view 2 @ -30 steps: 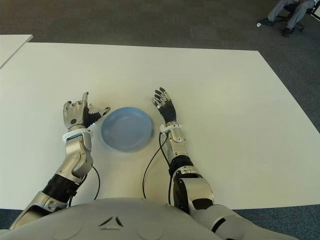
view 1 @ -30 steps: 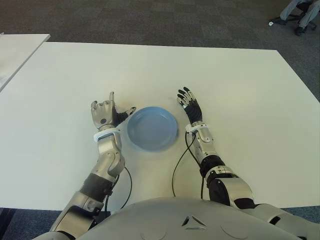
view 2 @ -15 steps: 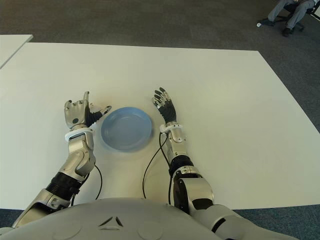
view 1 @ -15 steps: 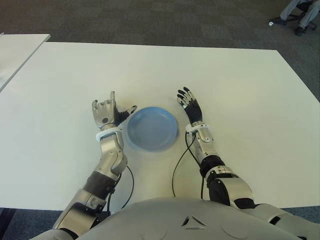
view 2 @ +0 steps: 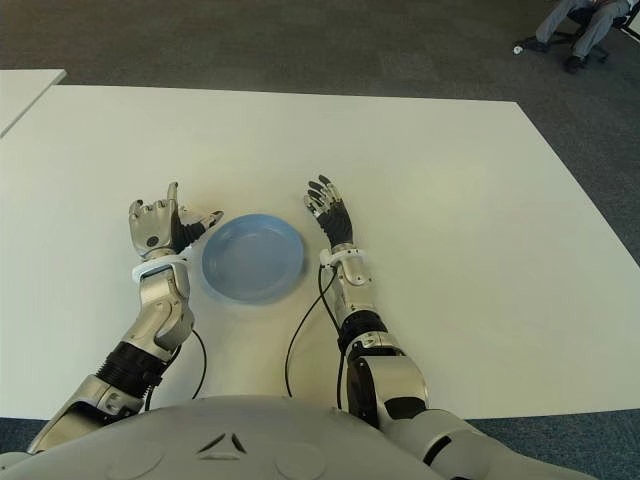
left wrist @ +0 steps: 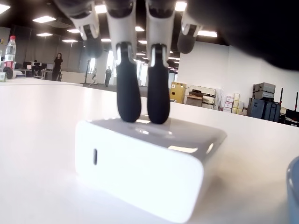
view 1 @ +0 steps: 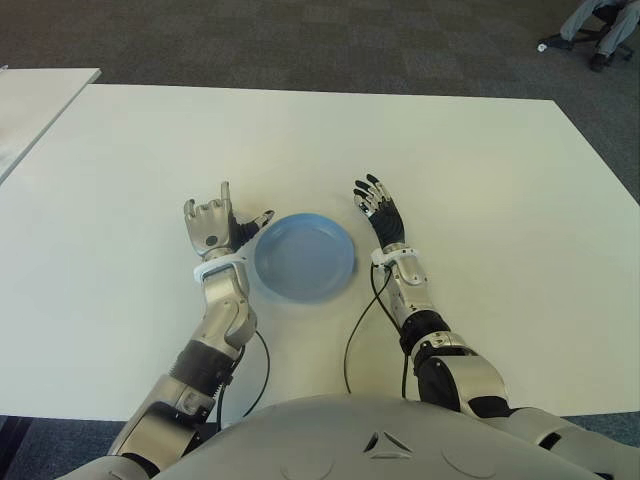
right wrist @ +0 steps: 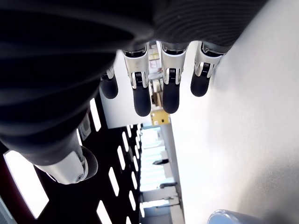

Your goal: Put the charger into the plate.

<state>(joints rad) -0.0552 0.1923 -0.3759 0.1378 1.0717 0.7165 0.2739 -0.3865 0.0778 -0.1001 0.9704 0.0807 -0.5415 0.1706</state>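
- Currently, the charger [left wrist: 145, 165] lies on the counter [view 1: 480, 160] directly under the left hand [view 1: 213, 228]; the left wrist view shows two fingertips [left wrist: 128, 105] touching its top face.
- In the eye views the charger is hidden behind the left hand, so its position follows from the wrist view only.
- The left hand is not closed on the charger: the fingers are extended downward onto the top face, and no finger or thumb is visible on its side walls.
- The charger is a flat white block; its long axis runs roughly across the left wrist view, with the long side carrying a small slot facing the camera.
- The plate [view 1: 304, 258] sits just beside the left hand, on its right, between the two hands; its blue rim shows at the edge of the left wrist view.
- The right hand [view 1: 384, 212] shows just beside the plate's right side, fingers spread, holding nothing.
- Judgement: the left hand is the nearer one; the coming move requires a grip, then a short carry rightward to the plate.
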